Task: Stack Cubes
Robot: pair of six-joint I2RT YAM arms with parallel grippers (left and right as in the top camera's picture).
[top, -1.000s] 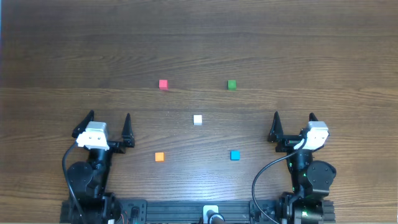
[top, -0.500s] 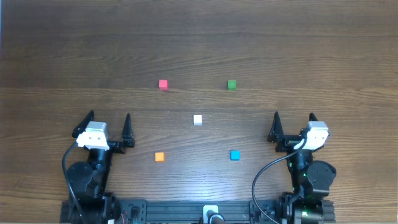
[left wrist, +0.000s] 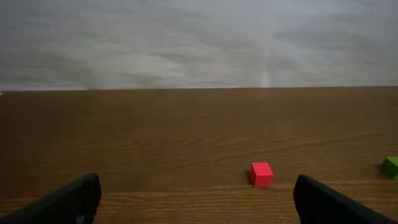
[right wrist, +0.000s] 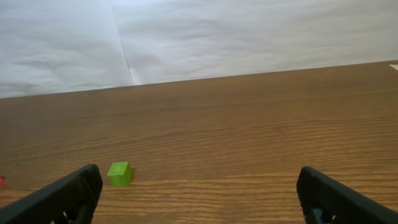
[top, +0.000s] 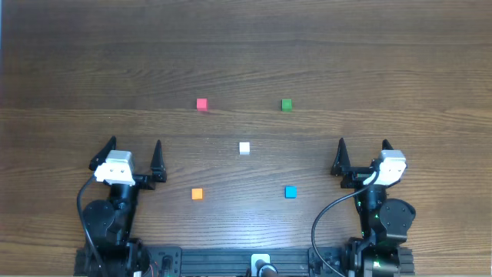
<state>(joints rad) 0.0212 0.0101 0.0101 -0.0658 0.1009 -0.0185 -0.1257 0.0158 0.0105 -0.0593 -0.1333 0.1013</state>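
Top view: white cube (top: 244, 148) (unstacked)

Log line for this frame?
stack: none | left gripper: open, empty | right gripper: open, empty | pink cube, green cube, white cube, orange cube, blue cube: separate

Shows a green cube (right wrist: 119, 173) flat on the wooden worktop (right wrist: 261, 143), close to one finger (right wrist: 71, 194) of the wide-spread, empty hand (right wrist: 199, 169). Backed by a white wall (right wrist: 249, 37).
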